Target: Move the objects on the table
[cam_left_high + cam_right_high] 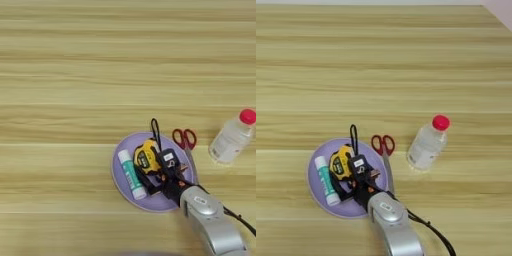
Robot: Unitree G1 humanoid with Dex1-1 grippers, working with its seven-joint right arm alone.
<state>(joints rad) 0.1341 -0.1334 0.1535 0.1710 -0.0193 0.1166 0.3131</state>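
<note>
lilac round plate (120, 172), black two-fingered hand (150, 172) open beside boxy yellow tape measure (145, 157), grainy wooden table (75, 75)

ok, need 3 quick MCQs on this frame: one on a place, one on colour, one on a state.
1. Where is the glue stick?
A. on the plate
B. on bare table
C. beside the bottle

2. What colour is the bottle's cap?
A. blue
B. red
C. white

3. How do the scissors lie?
A. flat, handles on the table at the plate's right rim
B. standing upright in the bottle
C. held up in the air by the tool

Answers:
1 A, it lies on the plate's left part, next to the tape measure.
2 B, the cap is red.
3 A, the red handles rest on the wood; the tool is over the plate by the tape measure, not on the scissors.
</note>
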